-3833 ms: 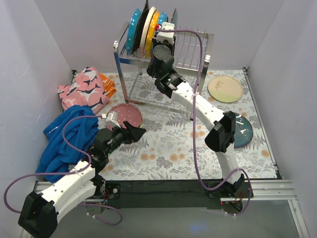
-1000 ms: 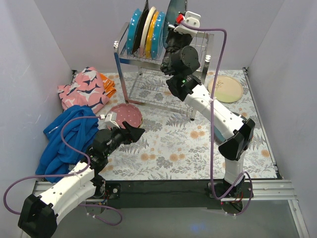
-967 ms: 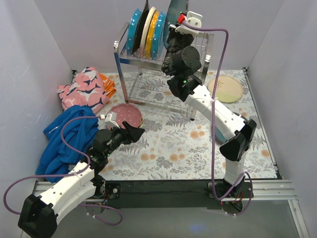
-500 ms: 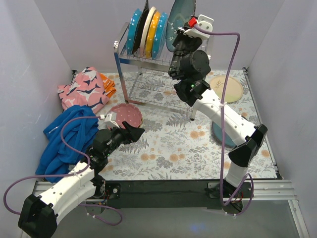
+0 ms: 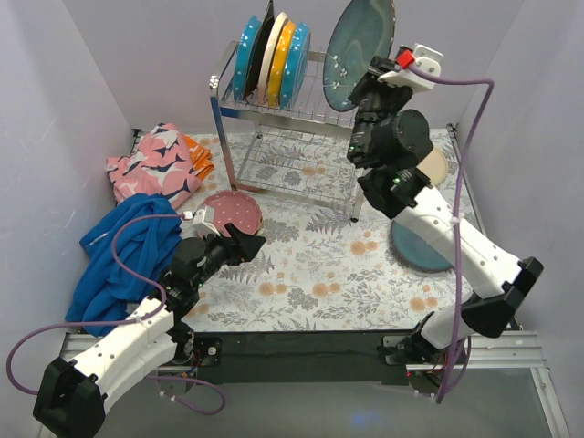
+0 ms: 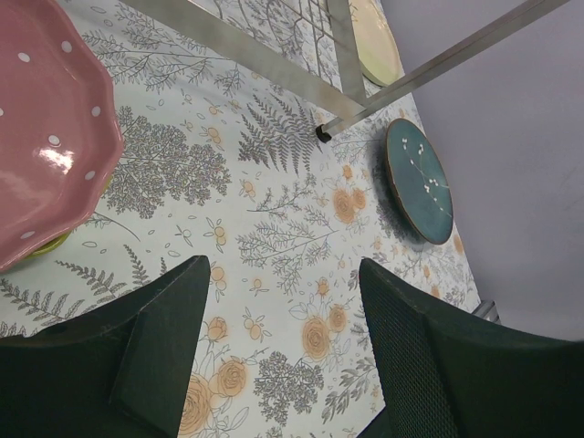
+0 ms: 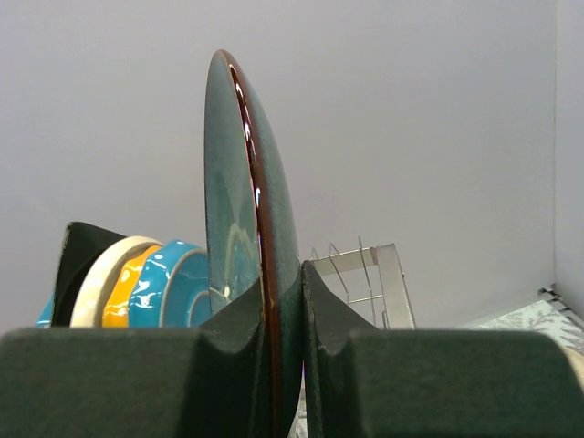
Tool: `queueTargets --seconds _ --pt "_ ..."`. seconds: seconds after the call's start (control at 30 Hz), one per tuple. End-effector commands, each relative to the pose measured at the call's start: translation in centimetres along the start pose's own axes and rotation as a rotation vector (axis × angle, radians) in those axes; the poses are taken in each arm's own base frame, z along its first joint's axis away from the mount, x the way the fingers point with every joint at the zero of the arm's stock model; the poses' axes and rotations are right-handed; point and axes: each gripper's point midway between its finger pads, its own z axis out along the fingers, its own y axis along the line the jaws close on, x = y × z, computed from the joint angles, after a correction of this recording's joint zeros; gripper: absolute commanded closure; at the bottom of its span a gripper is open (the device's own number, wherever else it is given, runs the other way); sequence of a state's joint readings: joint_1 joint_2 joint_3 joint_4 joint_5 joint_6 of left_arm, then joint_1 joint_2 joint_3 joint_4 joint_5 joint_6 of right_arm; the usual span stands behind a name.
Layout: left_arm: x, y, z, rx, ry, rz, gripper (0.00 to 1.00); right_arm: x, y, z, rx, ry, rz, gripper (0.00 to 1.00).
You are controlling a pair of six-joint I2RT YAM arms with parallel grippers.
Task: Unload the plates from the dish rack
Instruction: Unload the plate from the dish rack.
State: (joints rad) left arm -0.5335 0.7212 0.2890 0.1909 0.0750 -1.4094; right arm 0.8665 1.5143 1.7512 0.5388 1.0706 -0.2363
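Observation:
My right gripper (image 5: 368,80) is shut on the rim of a dark blue-grey plate (image 5: 361,47) and holds it upright in the air, above the right end of the chrome dish rack (image 5: 363,108). In the right wrist view the plate (image 7: 245,173) stands edge-on between my fingers (image 7: 339,351). Several plates stay slotted at the rack's left end (image 5: 271,53): teal, dark square, cream, orange, teal. My left gripper (image 5: 248,241) is open and empty low over the table, beside a pink dotted plate (image 5: 231,211).
A dark teal plate (image 5: 418,248) and a cream plate (image 5: 437,164) lie on the table at the right, partly hidden by my right arm. A blue cloth (image 5: 123,251) and a pink patterned cloth (image 5: 155,164) lie at the left. Walls close in on three sides.
My right gripper has lifted the dark blue-grey plate out of the rack slots and carried it up and to the right. The left arm has not moved.

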Motion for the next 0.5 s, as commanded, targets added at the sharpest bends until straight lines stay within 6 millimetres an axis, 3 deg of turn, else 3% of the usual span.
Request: queueTargets --seconds 0.0,0.03,0.17,0.37,0.4,0.43,0.47 --pt "-0.7 -0.2 0.0 -0.003 -0.025 0.02 0.35 -7.7 -0.7 -1.6 -0.12 -0.09 0.329 0.99" --pt "-0.7 -0.2 0.0 -0.003 -0.025 0.02 0.35 -8.4 -1.1 -2.1 -0.138 -0.084 0.353 0.99" --pt "-0.8 -0.3 -0.1 -0.002 -0.028 0.02 0.35 -7.8 -0.5 -4.0 -0.252 -0.005 0.447 0.99" --pt "-0.9 -0.4 -0.1 0.002 -0.03 0.02 0.35 -4.5 -0.6 -8.5 -0.424 0.175 0.532 0.99" --pt "-0.9 -0.5 -0.1 0.006 -0.028 0.019 0.35 -5.3 -1.2 -9.4 -0.446 0.186 0.588 0.99" --pt "-0.9 -0.5 -0.1 0.004 -0.03 0.019 0.35 -3.1 -1.2 -10.4 -0.463 0.242 0.579 0.99" --pt "-0.9 -0.5 -0.1 0.004 -0.028 0.019 0.35 -2.6 -0.8 -11.4 -0.512 0.274 0.592 0.99"
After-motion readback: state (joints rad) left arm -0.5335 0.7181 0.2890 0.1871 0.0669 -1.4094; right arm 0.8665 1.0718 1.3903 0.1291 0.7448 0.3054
